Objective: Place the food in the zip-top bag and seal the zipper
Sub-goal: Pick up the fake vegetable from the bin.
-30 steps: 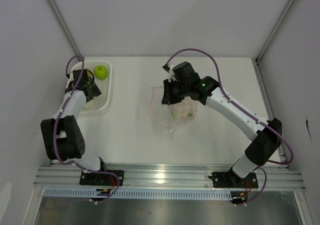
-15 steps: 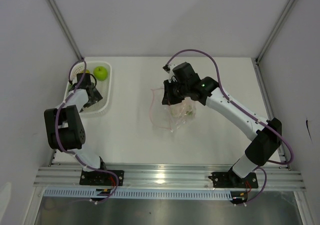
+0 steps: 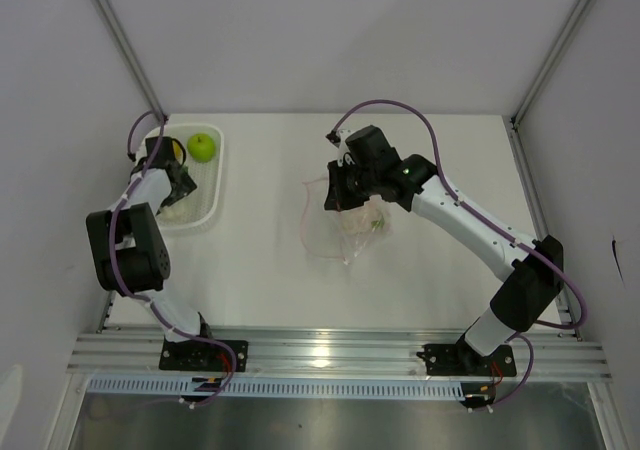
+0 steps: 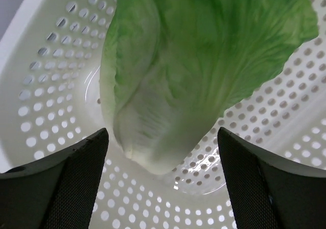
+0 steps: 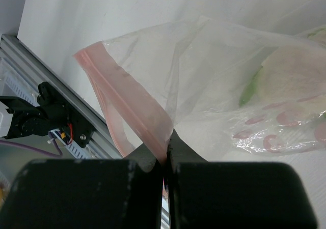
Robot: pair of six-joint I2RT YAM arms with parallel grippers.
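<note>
Over cabbage (image 4: 168, 86), wide-open left hand (image 4: 163, 137)

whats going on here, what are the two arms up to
The right gripper is shut on the pink zipper of the clear bag, which has a pale piece of food inside. The left gripper hangs open in the white basket, fingers either side of the cabbage. A green apple and a yellow fruit lie there too.
</note>
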